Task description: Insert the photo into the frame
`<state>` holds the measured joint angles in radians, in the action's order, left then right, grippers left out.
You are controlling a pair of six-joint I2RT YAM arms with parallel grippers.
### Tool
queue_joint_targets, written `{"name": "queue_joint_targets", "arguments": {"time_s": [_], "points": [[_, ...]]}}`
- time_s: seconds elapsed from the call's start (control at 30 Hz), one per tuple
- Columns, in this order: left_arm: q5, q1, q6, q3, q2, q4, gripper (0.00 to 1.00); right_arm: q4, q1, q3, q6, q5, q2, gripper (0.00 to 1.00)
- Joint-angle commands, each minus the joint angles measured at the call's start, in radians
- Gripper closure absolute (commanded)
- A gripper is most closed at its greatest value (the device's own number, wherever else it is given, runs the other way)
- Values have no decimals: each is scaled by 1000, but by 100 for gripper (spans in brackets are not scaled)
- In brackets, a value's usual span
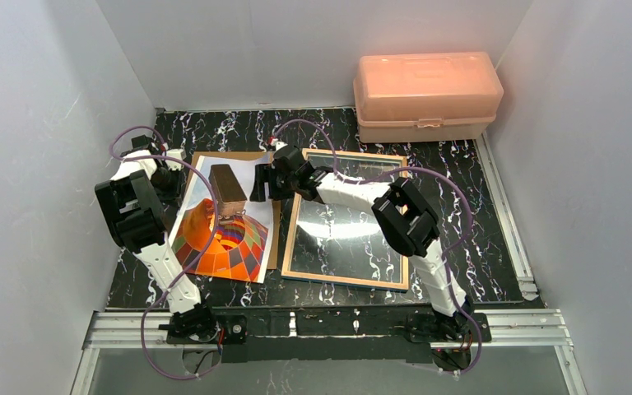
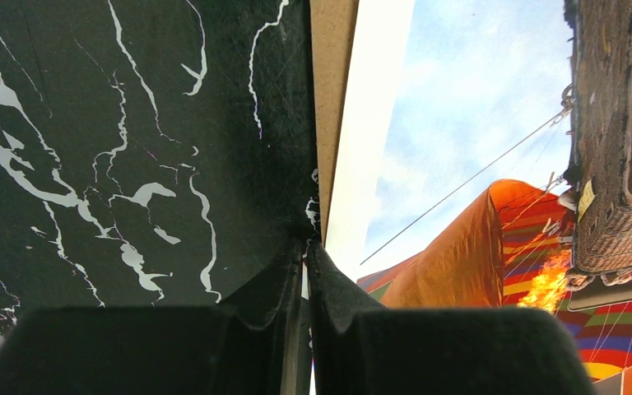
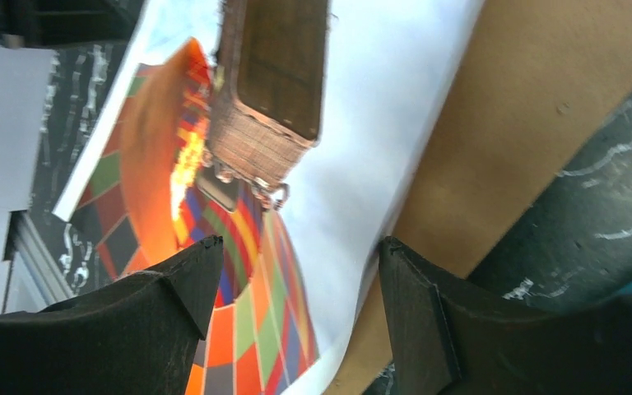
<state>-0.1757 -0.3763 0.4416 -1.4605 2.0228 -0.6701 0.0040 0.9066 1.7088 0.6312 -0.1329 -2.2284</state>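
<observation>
The left gripper (image 2: 306,247) is pressing its fingers together, while the right gripper (image 3: 300,255), arm reaching leftward, is hanging with jaws apart.

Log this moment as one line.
left gripper: shut on photo left edge | right gripper: open astride its right edge, over backing board | frame: flat alongside, no photo inside

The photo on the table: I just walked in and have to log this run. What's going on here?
Both arms are working on the photo, which lies on a brown backing board beside the frame. The left gripper is shut on the photo's left edge; the right gripper hangs open over its opposite edge. The frame lies flat, and the photo is not in it yet.
</observation>
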Motion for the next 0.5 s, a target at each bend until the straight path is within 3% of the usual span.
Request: {"name": "queue_joint_targets", "arguments": {"time_s": [0.0, 0.27, 0.47], "points": [[-65, 14, -10, 43, 19, -62, 95, -80, -4, 53, 2, 7, -18, 23], [-71, 14, -14, 43, 21, -66, 95, -14, -26, -2, 53, -40, -8, 27], [-78, 14, -14, 14, 20, -101, 95, 29, -42, 5, 100, -84, 13, 62]]}}
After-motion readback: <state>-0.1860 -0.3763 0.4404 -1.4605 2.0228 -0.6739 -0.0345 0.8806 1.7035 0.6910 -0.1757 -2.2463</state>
